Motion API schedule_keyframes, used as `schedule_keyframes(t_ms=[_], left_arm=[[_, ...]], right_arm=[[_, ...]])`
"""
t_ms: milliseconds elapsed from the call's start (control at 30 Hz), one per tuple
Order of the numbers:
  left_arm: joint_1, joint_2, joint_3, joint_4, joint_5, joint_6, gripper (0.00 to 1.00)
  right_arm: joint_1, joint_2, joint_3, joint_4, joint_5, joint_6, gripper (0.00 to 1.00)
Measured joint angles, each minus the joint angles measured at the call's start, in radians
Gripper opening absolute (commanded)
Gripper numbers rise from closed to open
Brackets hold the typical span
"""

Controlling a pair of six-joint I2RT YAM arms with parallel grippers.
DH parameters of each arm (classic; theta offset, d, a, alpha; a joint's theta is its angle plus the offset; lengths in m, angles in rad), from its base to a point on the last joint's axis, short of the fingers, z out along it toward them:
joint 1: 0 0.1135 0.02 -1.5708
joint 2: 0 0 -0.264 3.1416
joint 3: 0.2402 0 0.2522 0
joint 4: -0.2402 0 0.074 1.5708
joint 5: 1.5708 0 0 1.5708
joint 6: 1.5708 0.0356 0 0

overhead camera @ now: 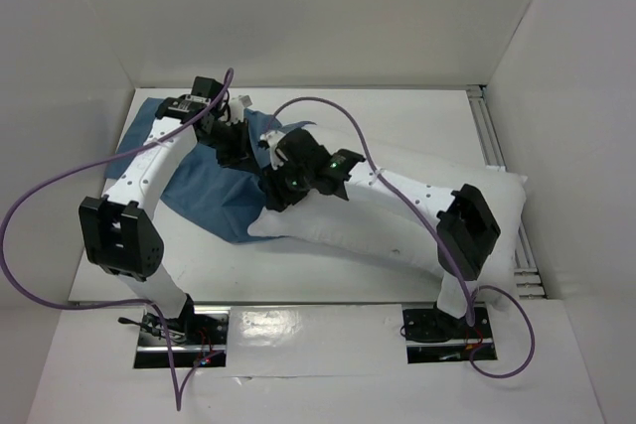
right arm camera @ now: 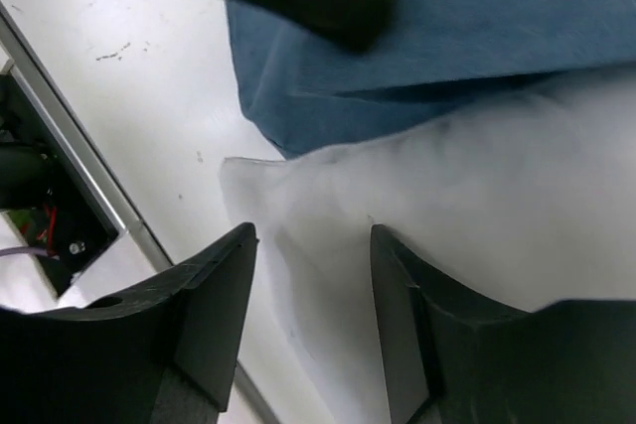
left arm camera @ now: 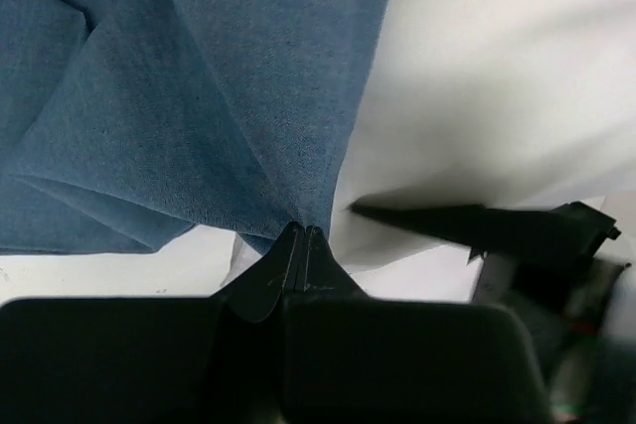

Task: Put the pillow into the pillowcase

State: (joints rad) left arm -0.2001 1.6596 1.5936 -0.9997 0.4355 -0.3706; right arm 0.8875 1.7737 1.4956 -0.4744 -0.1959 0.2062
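You get bare table (overhead camera: pixel 417 121) behind the pillow (overhead camera: pixel 343 240). The pillowcase (overhead camera: pixel 204 196), left arm (overhead camera: pixel 139 166) and right arm (overhead camera: pixel 407 191) crowd the middle; walls (overhead camera: pixel 328 17) close three sides.

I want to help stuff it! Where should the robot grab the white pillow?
Probably the corner of the pillow nearest the pillowcase: it thins to a floppy tip that fits inside the open right gripper, while the middle looks too plump. Come down from above, straddling that corner.

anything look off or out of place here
Nothing spilled or damaged. The pillow lies skewed, its right end over the table's side rail, and almost wholly outside the wrinkled pillowcase, whose edge the left gripper holds up.
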Motion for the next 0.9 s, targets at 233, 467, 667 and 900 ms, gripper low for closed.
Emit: schedule_keyframes(t_ms=[233, 467, 667, 900], left_arm=[[0.000, 0.006, 0.003, -0.002, -0.001, -0.003, 0.00], [0.002, 0.007, 0.018, -0.002, -0.005, -0.003, 0.00], [0.016, 0.007, 0.018, -0.002, -0.005, -0.005, 0.00], [0.054, 0.007, 0.019, -0.002, 0.018, -0.029, 0.00]], right_arm=[[0.053, -0.042, -0.124, 0.217, 0.057, -0.041, 0.62], [0.076, -0.037, -0.167, 0.410, 0.201, -0.052, 0.52], [0.101, 0.011, -0.198, 0.535, 0.280, -0.047, 0.34], [0.131, 0.027, -0.266, 0.631, 0.336, -0.013, 0.00]])
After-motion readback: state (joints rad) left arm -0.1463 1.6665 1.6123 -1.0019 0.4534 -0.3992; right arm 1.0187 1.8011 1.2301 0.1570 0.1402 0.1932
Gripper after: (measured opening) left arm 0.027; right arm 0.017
